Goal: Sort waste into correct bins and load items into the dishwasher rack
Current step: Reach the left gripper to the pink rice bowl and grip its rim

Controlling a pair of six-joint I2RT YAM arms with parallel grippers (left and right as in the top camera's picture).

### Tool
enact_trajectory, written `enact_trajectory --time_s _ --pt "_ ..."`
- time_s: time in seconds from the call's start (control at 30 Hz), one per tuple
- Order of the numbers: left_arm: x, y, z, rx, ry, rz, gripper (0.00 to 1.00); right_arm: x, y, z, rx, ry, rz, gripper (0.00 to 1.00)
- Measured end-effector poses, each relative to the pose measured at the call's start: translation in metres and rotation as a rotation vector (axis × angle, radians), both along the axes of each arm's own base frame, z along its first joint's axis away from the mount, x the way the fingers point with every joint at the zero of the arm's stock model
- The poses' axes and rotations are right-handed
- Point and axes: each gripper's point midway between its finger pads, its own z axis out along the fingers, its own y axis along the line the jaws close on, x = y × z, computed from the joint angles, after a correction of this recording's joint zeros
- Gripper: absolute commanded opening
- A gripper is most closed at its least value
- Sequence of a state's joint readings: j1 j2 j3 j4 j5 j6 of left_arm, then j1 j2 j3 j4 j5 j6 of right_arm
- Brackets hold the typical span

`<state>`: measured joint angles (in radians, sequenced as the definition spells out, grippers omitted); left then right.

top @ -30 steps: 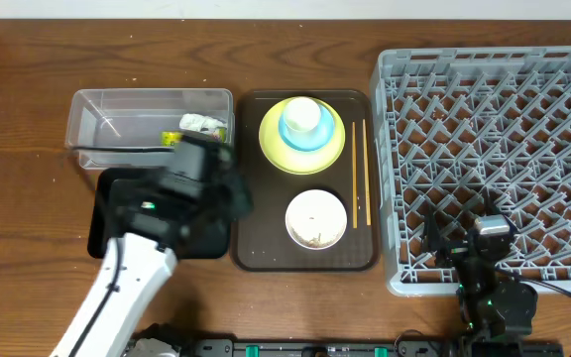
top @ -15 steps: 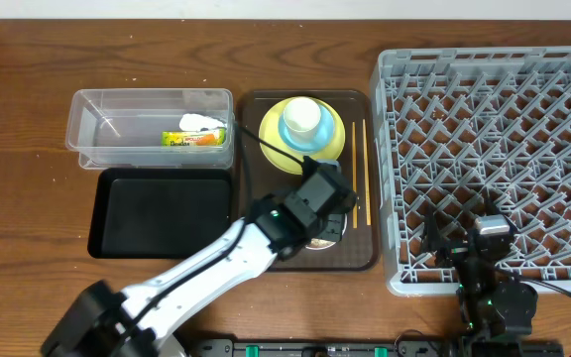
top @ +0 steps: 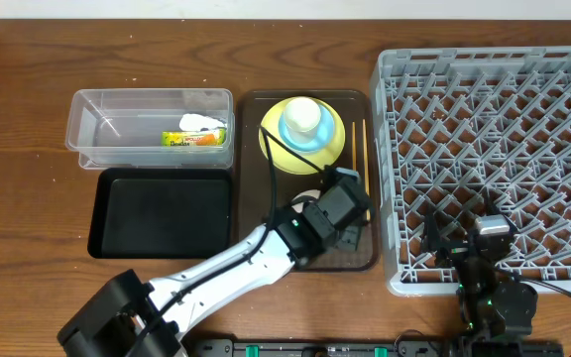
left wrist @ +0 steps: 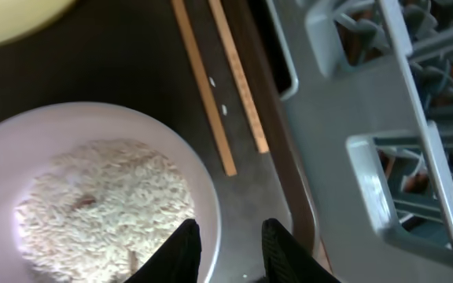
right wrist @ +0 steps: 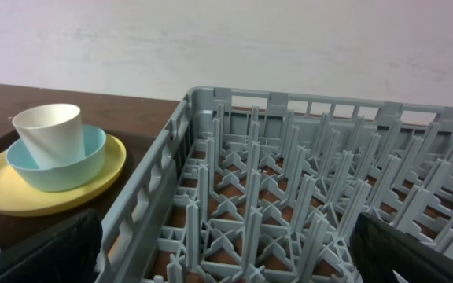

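My left gripper (top: 345, 203) hangs over the right side of the brown tray. Its jaws (left wrist: 230, 248) are open a little and straddle the right rim of the white bowl (left wrist: 203, 196), one finger over the rice scraps (left wrist: 108, 196), the other outside. Two wooden chopsticks (left wrist: 203, 86) lie just beyond it. The white cup (top: 301, 114) stands in the light blue bowl (top: 287, 134) on the yellow-green plate (top: 330, 149). The wrapper (top: 194, 139) and tissue (top: 201, 122) lie in the clear tub (top: 97, 129). My right gripper (right wrist: 226, 259) stands wide open at the rack's (top: 494, 99) front edge.
The black tray (top: 162, 213) sits in front of the clear tub, left of the brown serving tray (top: 251, 238). The grey rack's wall runs close along the serving tray's right edge. From the right wrist view the cup (right wrist: 49, 134) and plate (right wrist: 6, 192) show left of the rack (right wrist: 289, 181).
My left arm has swung from above the tub and black tray rightward to the white bowl, and its jaws have opened a little. The wrapper now lies in the tub. The right arm is still.
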<state>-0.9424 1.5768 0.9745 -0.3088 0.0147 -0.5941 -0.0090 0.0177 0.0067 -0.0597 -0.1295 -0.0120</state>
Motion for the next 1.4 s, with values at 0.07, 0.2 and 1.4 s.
enact_trajectory --time_s 0.07,0.2,1.4 --pt "-0.001 0.000 0.000 0.010 -0.012 0.001 0.30 0.000 0.000 0.000 0.000 0.000 0.000 0.99" --pt "0.001 0.001 -0.003 0.033 -0.028 0.008 0.30 0.000 0.000 0.000 0.000 0.000 0.000 0.99" --pt "0.012 0.034 -0.043 0.319 -0.139 0.068 0.28 0.000 0.000 0.000 0.000 0.000 0.000 0.99"
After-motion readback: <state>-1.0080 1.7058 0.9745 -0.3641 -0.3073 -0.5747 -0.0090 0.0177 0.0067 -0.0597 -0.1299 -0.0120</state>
